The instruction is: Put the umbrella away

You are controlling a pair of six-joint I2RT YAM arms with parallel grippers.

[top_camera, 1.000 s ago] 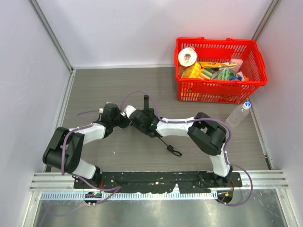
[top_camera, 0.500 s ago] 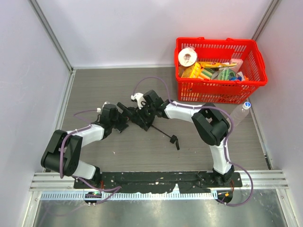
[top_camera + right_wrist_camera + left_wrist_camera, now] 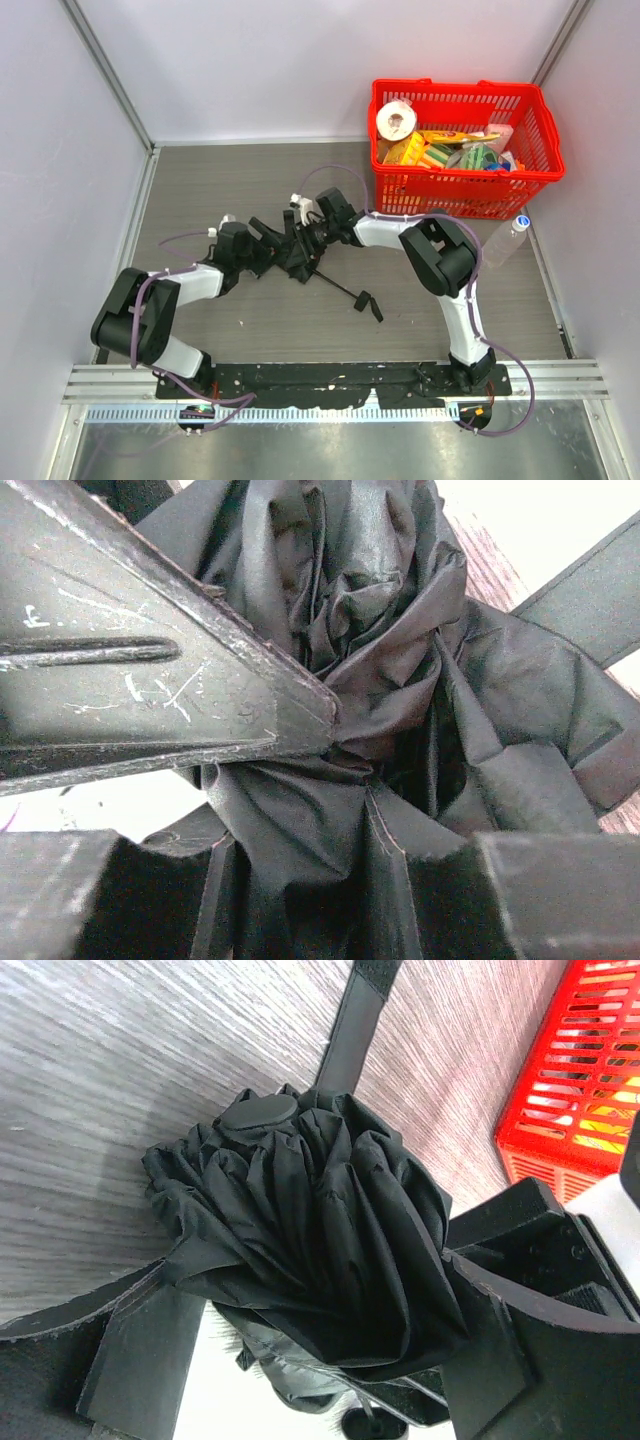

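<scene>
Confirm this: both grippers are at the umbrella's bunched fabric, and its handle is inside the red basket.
Not right. The handle of the umbrella lies on the table, outside the red basket, as the top external view shows. The left gripper and right gripper are indeed at its bunched fabric.

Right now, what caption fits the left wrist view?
Bunched black umbrella between fingers of the left hand, grey table behind, red basket upper right.
</scene>
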